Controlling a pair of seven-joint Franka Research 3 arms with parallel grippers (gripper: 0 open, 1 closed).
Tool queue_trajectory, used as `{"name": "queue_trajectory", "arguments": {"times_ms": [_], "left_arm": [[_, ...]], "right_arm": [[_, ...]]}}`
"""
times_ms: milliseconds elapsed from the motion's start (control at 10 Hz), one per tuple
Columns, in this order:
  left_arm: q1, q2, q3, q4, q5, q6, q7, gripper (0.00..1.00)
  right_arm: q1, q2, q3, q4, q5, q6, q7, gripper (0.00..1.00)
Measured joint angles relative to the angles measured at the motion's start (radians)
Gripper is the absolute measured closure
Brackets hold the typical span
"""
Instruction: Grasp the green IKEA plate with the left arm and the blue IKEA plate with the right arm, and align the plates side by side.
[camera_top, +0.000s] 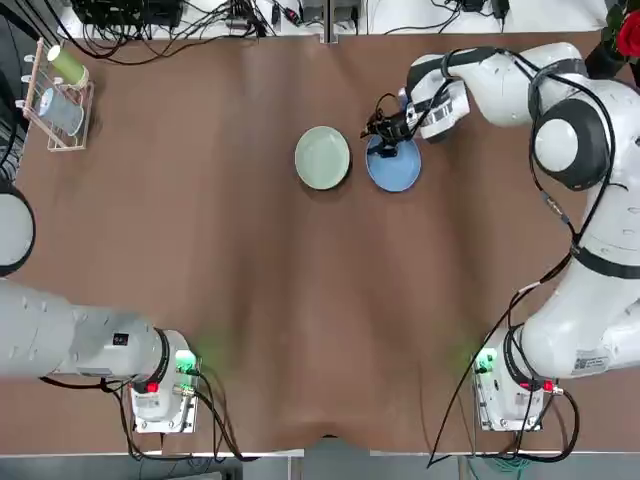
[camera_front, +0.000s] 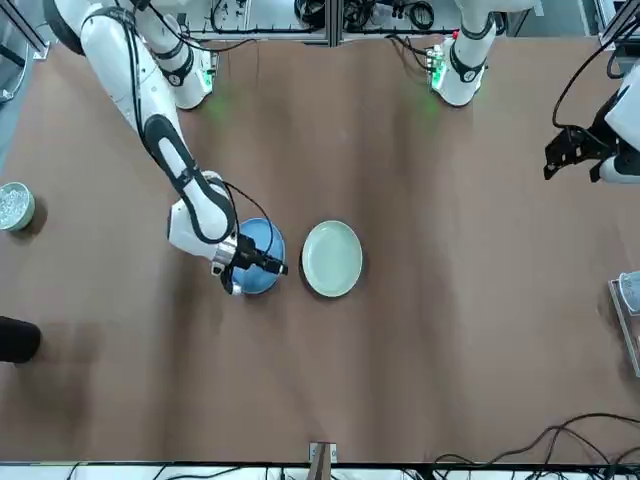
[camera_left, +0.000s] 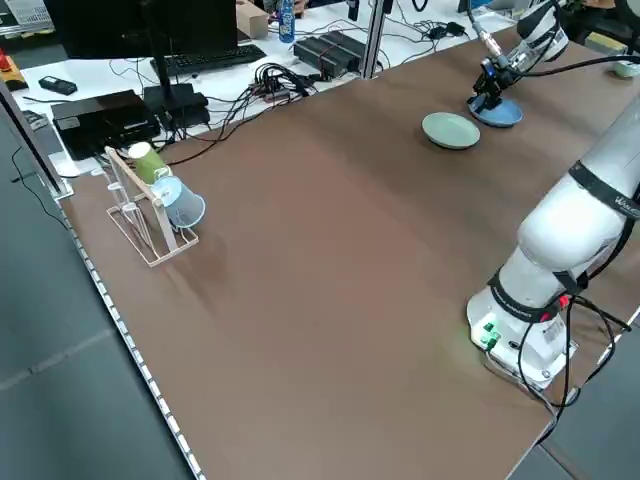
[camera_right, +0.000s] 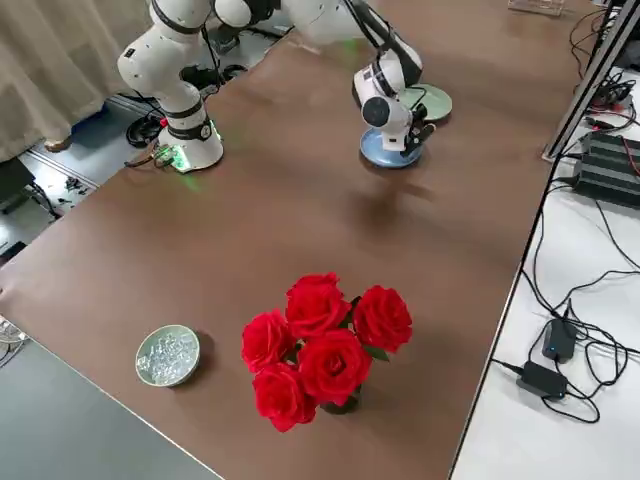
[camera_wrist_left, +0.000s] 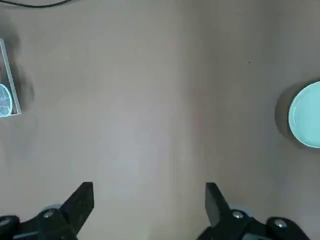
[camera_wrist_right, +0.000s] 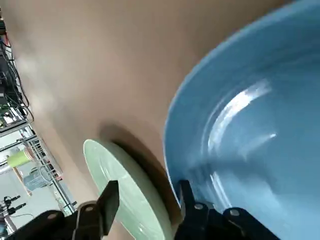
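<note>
While the left gripper (camera_wrist_left: 149, 186) idles open, well off left, the right gripper (camera_wrist_right: 150, 185) – jaws parted at the blue plate (camera_wrist_right: 260, 110) – probably needs to pinch its rim next.

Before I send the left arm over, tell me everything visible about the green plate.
The green plate is round, pale mint-green, smooth and slightly glossy like plastic, with a shallow raised rim. It looks whole and empty, and lies face up on the brown table, casting a small shadow. It sits just left of the blue plate, a narrow gap between them. Neither end effector appears to touch it.
</note>
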Motion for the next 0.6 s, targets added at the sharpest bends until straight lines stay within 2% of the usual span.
{"name": "queue_trajectory", "arguments": {"times_ms": [600], "left_arm": [[0.000,0.004,0.000,0.000,0.000,0.000,0.000,0.01]], "right_arm": [[0.022,0.022,0.000,0.038,0.028,0.000,-0.001,0.43]]}}
